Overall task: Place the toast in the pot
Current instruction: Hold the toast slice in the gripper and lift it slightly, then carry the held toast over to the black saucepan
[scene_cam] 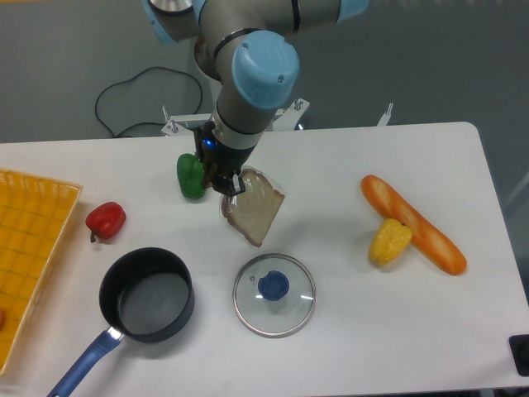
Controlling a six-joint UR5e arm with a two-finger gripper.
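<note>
The toast (256,207), a pale-beige slice with a brown crust in clear wrap, hangs tilted in the air from its upper left corner. My gripper (230,184) is shut on that corner, above the middle of the table. The pot (147,295), a black saucepan with a grey inside and a long blue handle (83,368), stands at the front left, below and to the left of the toast. Nothing lies in the pot.
A round glass lid with a blue knob (274,294) lies just below the toast. A green pepper (191,175) sits left of the gripper, a red pepper (106,220) further left. An orange tray (29,248) is at the left edge. A baguette (413,223) and a yellow pepper (389,241) lie right.
</note>
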